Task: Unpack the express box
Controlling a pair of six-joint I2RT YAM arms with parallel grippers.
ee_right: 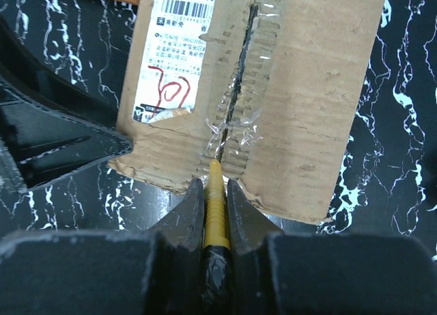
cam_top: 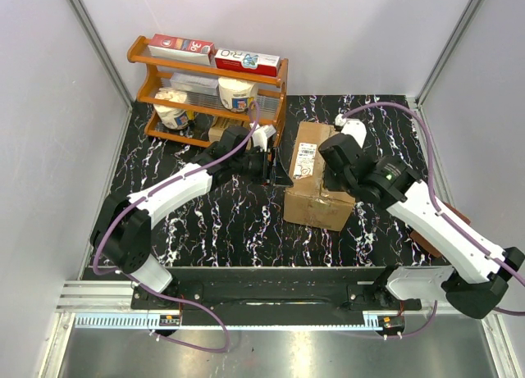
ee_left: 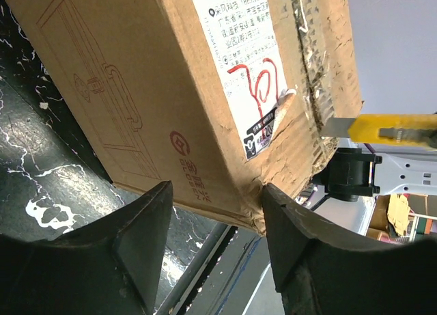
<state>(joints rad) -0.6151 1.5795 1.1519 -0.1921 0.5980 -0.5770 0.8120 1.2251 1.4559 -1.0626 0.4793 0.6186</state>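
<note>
The express box (cam_top: 316, 177) sat on the dark marbled bench (cam_top: 230, 230) just right of centre in the overhead view, lying flat with its white label (cam_top: 305, 158) facing up. The wooden rack (cam_top: 209, 91) of groceries stood behind it toward the upper left.

The right fingers (ee_right: 184, 219) were closed tight on a yellow utility knife (ee_right: 216, 206). They held it edge-on, so that it pointed straight up the right wrist picture at the taped centre seam. The tip met the box at its near edge, right where the clear tape (ee_right: 235, 103) ran between the two top flaps. The tape looked wrinkled and torn there, and the cardboard around it was frayed. I took the line-up to be deliberate: with the blade following the seam, it would part the tape rather than dig into the flaps or whatever was inside.

The left fingers (ee_left: 147, 247) were spread wide and gripped nothing. In the left wrist view they framed the box's lower corner from the label side, and the knife showed at the right edge of that picture. Whether they actually touched the cardboard I could not tell. My guess was that they stood there as a stop, so the box would not slide when the blade pushed along the seam.

The flaps were shut, so the unpacking proper had not begun. A twisting box or a blade wandering toward the label seemed the likeliest trouble.
</note>
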